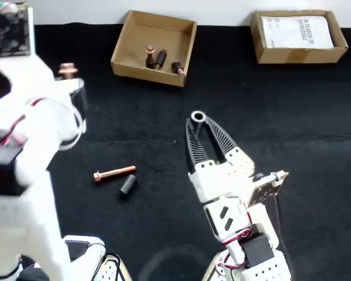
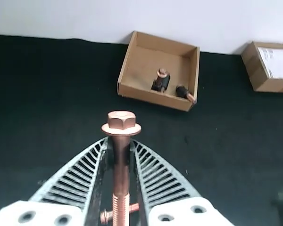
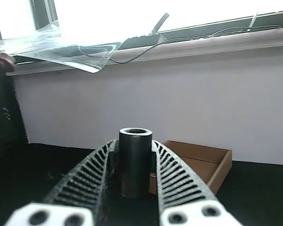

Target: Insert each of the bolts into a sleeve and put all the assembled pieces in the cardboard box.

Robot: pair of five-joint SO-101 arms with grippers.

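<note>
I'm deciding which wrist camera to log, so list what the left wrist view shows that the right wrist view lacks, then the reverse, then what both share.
Left wrist view's own: the left gripper shut on a copper bolt, head past the fingertips; the cardboard box holding assembled pieces; a second box with paper.
Right wrist view's own: the right gripper shut on a black sleeve; a window ledge with a plastic sheet.
Shared: the black table, the white wall and a brown box, though which box the right wrist view has I cannot tell.
</note>
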